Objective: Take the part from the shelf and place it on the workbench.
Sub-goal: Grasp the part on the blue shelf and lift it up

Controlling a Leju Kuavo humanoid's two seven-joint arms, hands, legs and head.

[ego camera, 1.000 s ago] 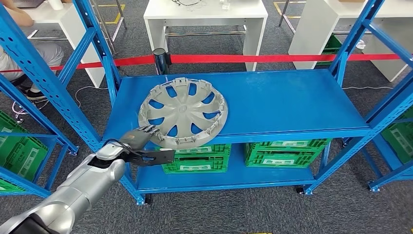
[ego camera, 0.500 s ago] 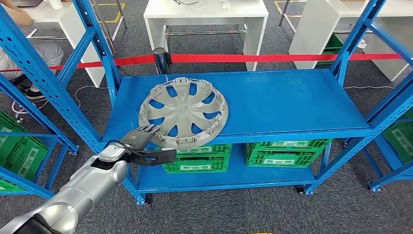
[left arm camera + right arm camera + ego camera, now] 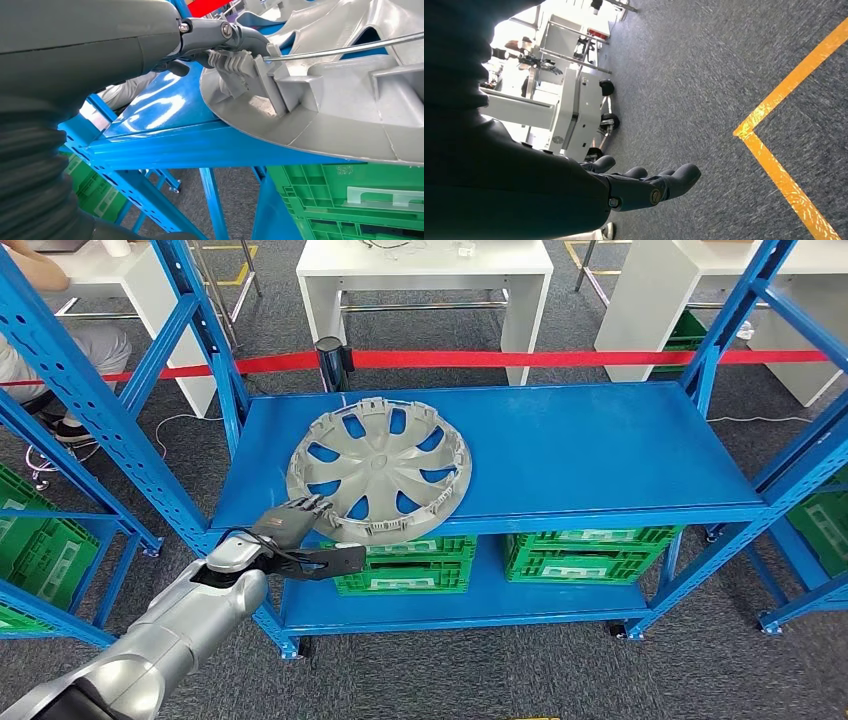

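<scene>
Touching the hubcap rim, left hand fingers above, thumb not beneath; right hand slack, empty.

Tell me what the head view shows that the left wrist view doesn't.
Head view alone: the whole hubcap with its spokes, overhanging the blue shelf's front edge, the red barrier tape and white tables behind. Left wrist view alone: close up, fingers lying on the hubcap's ribbed rim and touching it. Both: the left hand, hubcap, shelf and green crates below.

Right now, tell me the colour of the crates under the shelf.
Green; the crates sit below the blue shelf, clearest in the head view.
</scene>
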